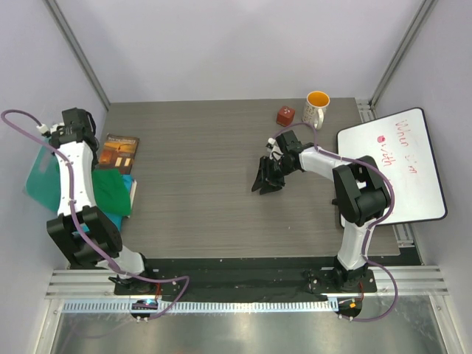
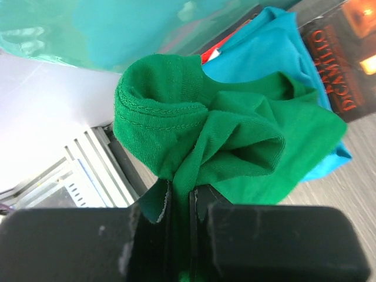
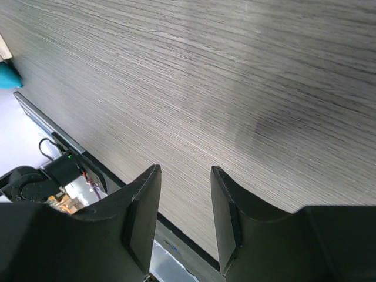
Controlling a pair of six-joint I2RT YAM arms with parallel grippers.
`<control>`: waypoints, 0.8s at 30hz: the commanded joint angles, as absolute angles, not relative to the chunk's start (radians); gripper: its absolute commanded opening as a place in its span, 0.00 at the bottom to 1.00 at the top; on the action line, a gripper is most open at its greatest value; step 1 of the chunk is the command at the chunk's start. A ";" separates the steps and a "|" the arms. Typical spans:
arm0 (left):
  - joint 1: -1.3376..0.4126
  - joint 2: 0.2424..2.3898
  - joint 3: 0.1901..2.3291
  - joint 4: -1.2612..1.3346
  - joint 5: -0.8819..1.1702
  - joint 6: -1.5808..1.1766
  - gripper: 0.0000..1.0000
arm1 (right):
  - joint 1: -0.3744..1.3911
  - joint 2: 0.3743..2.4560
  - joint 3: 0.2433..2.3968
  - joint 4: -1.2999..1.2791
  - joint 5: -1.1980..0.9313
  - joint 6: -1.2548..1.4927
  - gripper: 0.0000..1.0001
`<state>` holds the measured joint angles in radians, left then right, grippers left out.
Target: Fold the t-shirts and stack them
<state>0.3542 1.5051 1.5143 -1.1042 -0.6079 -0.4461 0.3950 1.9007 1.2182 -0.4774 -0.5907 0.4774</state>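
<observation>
A grey wood-grain table (image 1: 221, 192) filled the overhead view. At its 3 o'clock edge lay a whiteboard (image 1: 394, 166) with red handwriting too loose to read.

At 9 o'clock the green t-shirt (image 2: 235, 147) sat bunched on top of the teal-blue t-shirt (image 2: 276, 53), which it mostly hid. From overhead the left arm covered part of the pile. The left gripper (image 2: 181, 202) was pinched tight on a fold of the green cloth.

Just beyond the shirts lay a dark book (image 1: 120, 151). Its orange cover lettering was upside down, cut off and unclear.

The right gripper (image 3: 184, 171) hung over bare table near the centre, fingers moderately apart and holding nothing.

At 1 o'clock stood a patterned mug (image 1: 317, 107) with a yellow inside, and beside it a small red cube (image 1: 285, 116) whose markings were too small to make out.
</observation>
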 commanded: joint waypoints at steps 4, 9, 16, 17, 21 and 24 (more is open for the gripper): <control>0.362 1.575 1.543 -1.126 -0.716 -0.489 0.07 | 0.394 1.850 1.258 -0.465 -0.623 0.495 0.46; 0.364 1.635 1.585 -1.161 -0.738 -0.497 0.25 | 0.393 1.848 1.261 -0.463 -0.626 0.502 0.46; 0.367 1.631 1.598 -1.166 -0.750 -0.495 0.44 | 0.390 1.855 1.269 -0.463 -0.630 0.503 0.46; 0.367 1.632 1.604 -1.169 -0.750 -0.494 0.44 | 0.388 1.858 1.272 -0.465 -0.635 0.505 0.46; 0.373 1.649 1.632 -1.180 -0.746 -0.492 0.45 | 0.390 1.873 1.279 -0.463 -0.643 0.506 0.46; 0.373 1.651 1.654 -1.192 -0.749 -0.494 0.49 | 0.388 1.873 1.282 -0.463 -0.646 0.506 0.46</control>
<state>0.3630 1.6493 1.5997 -1.1717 -0.7090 -0.4721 0.3904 1.8961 1.2423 -0.4759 -0.6209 0.5003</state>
